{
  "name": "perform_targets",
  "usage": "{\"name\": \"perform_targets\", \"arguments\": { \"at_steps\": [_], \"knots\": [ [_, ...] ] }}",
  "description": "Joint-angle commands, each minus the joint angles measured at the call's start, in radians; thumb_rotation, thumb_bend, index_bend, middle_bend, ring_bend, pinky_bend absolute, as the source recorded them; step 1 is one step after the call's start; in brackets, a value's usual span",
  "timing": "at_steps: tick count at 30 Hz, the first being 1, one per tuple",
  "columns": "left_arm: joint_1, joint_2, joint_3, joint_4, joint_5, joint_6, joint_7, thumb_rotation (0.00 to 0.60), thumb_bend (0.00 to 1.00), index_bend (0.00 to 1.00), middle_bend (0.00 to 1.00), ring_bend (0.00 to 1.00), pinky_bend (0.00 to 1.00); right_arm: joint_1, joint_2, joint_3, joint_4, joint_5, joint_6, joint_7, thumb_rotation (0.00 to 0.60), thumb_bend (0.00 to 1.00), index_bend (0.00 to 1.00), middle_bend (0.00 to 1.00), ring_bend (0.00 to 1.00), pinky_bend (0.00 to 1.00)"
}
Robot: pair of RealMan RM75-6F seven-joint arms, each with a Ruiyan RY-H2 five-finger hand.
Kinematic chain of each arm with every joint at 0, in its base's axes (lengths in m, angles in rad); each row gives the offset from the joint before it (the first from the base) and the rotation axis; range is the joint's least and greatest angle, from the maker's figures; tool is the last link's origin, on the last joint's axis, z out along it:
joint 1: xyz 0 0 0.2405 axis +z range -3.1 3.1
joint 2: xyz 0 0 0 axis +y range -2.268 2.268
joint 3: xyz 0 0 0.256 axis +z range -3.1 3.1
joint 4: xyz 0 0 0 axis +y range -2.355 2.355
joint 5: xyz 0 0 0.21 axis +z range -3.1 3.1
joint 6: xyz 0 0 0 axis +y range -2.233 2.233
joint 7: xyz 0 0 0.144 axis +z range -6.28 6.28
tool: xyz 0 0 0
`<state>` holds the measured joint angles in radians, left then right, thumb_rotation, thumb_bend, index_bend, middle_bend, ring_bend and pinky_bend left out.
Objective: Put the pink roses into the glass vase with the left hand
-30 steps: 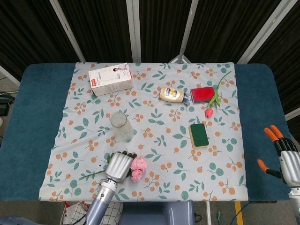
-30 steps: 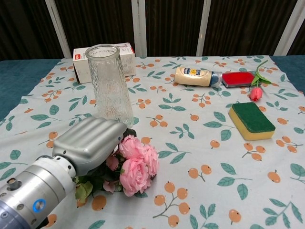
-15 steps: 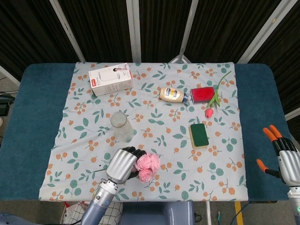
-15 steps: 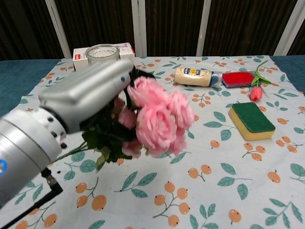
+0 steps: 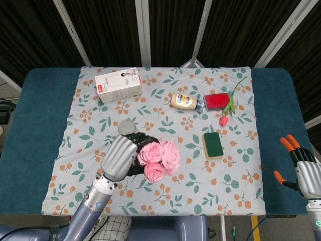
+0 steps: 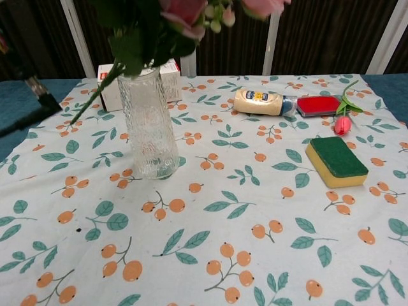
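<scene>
No legible text on the white box [image 5: 119, 84] or bottle [image 6: 259, 102].

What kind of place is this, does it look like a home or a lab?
Probably a lab or test bench, not a home: a dark curtain with metal poles backs the table, and unrelated props lie on the floral cloth, such as a sponge and a mayonnaise bottle.

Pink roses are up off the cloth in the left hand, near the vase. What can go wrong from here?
1. The left hand holds the pink roses high; in the chest view the stems hang outside the glass vase, so they could miss the mouth.
2. The vase is tall and narrow; a sideways nudge could tip it.
3. The white box stands close behind the vase, so a knock could push the two together.
</scene>
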<state>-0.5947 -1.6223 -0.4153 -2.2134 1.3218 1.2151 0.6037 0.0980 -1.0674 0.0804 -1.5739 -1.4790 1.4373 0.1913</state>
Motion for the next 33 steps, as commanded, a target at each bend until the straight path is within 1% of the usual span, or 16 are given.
{"name": "perform_targets", "arguments": {
  "at_steps": [1, 4, 7, 10, 13, 19, 23, 29, 33],
  "knots": [
    [-0.047, 0.065, -0.107, -0.038, -0.105, -0.05, -0.1, 0.6, 0.44, 0.46, 0.55, 0.48, 0.58, 0.003, -0.004, 0.0, 0.0, 0.002, -0.004, -0.012, 0.6, 0.33, 0.13, 0.06, 0.14, 0.15],
    [-0.074, 0.09, -0.176, -0.021, -0.155, -0.062, -0.155, 0.6, 0.44, 0.46, 0.55, 0.48, 0.57, 0.003, -0.007, -0.003, -0.001, -0.001, -0.006, -0.023, 0.6, 0.33, 0.13, 0.06, 0.14, 0.15],
    [-0.105, 0.106, -0.221, 0.015, -0.194, -0.076, -0.185, 0.6, 0.44, 0.46, 0.54, 0.47, 0.56, 0.005, -0.01, -0.004, 0.001, 0.006, -0.014, -0.031, 0.6, 0.33, 0.13, 0.06, 0.14, 0.15],
    [-0.134, 0.105, -0.274, 0.035, -0.266, -0.084, -0.25, 0.6, 0.44, 0.46, 0.54, 0.47, 0.56, 0.008, -0.013, -0.001, 0.004, 0.015, -0.022, -0.038, 0.6, 0.33, 0.13, 0.06, 0.14, 0.15],
    [-0.167, 0.103, -0.314, 0.072, -0.303, -0.093, -0.309, 0.6, 0.44, 0.47, 0.54, 0.46, 0.56, 0.01, -0.014, 0.001, 0.007, 0.023, -0.028, -0.038, 0.6, 0.33, 0.13, 0.06, 0.14, 0.15],
    [-0.204, 0.124, -0.329, 0.166, -0.335, -0.117, -0.366, 0.6, 0.41, 0.47, 0.54, 0.46, 0.55, 0.013, -0.005, 0.004, 0.013, 0.042, -0.048, -0.016, 0.6, 0.33, 0.13, 0.06, 0.14, 0.15],
    [-0.221, 0.121, -0.333, 0.213, -0.357, -0.128, -0.436, 0.6, 0.41, 0.45, 0.53, 0.46, 0.55, 0.014, -0.003, 0.009, 0.019, 0.051, -0.054, 0.003, 0.6, 0.33, 0.13, 0.06, 0.14, 0.15],
    [-0.254, 0.112, -0.32, 0.281, -0.353, -0.133, -0.486, 0.6, 0.41, 0.45, 0.54, 0.46, 0.55, 0.013, 0.0, 0.015, 0.025, 0.055, -0.048, 0.02, 0.6, 0.33, 0.13, 0.06, 0.14, 0.15],
    [-0.279, 0.099, -0.317, 0.314, -0.355, -0.128, -0.517, 0.6, 0.39, 0.45, 0.53, 0.46, 0.55, 0.013, 0.0, 0.015, 0.03, 0.056, -0.051, 0.027, 0.6, 0.33, 0.13, 0.06, 0.14, 0.15]
  ]
}}
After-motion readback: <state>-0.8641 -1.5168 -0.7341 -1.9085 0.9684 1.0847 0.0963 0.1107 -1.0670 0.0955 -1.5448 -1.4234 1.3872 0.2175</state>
